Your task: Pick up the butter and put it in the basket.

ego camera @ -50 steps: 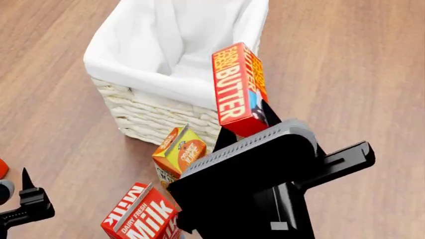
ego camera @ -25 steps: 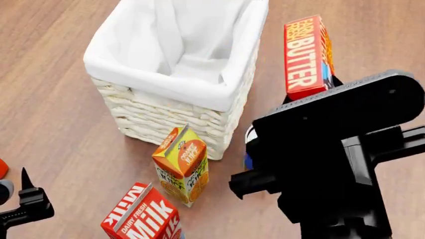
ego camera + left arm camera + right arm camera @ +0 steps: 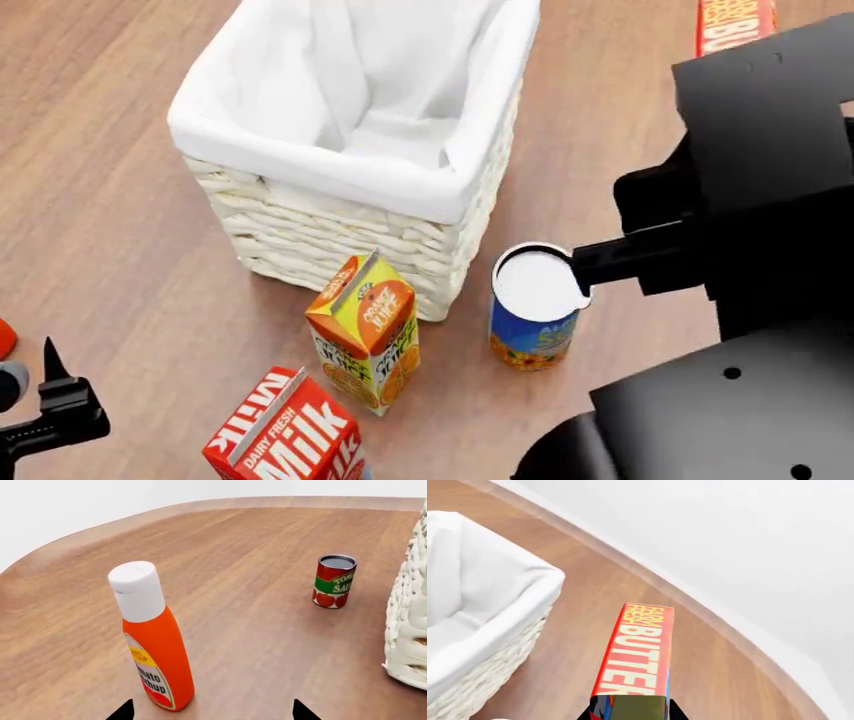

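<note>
The butter (image 3: 639, 652), a slim red box with white lettering, is held upright in my right gripper (image 3: 630, 713), whose jaws are shut on its lower end. In the head view only the butter's upper part (image 3: 735, 24) shows at the top right edge, above my black right arm (image 3: 767, 140), to the right of the basket and outside it. The basket (image 3: 334, 175), cream wicker with a white liner, stands at the upper middle; it also shows in the right wrist view (image 3: 487, 615). My left gripper (image 3: 212, 715) is open and empty, low at the head view's left (image 3: 56, 405).
An orange juice carton (image 3: 364, 330), a milk carton (image 3: 287, 438) and a white-lidded can (image 3: 537, 305) stand in front of the basket. A ketchup bottle (image 3: 155, 645) stands just ahead of the left gripper, a tomato sauce can (image 3: 334, 581) farther off. The table edge curves beyond.
My right arm has swung right and away with the butter, from over the basket's near right corner to beside the basket. The white-lidded can has come into view. The left arm has not moved.
</note>
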